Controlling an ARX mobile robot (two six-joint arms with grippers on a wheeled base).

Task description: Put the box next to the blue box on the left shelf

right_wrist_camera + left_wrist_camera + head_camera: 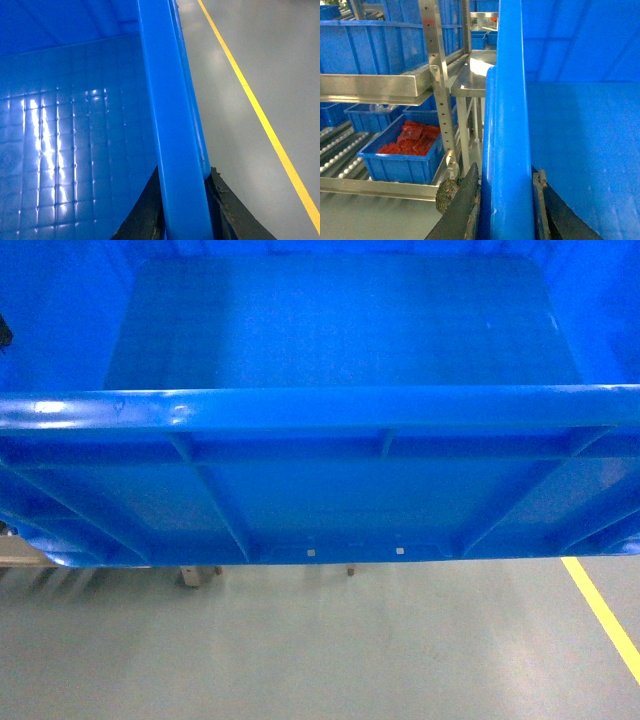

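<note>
The box (pixel 330 430) hangs above the floor (pixel 350 640), carried between both arms: the left pincer (pixel 506 200) is clamped on one rim, the right pincer (pixel 185 205) on the opposite rim. Uneven lifting could slip a rim free, or the box could clip the left shelf (pixel 345 150) near the blue box (pixel 402 152) there

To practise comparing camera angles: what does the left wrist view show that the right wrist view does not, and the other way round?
Only the left wrist view shows the shelf with white rollers, a smaller crate of red items on it, more blue bins above, and a metal upright. Only the right wrist view shows the grey floor with a yellow line, and the grid-patterned inside of the box. Both show a gripper, left and right, clamped over the thick rim of the blue box.
</note>
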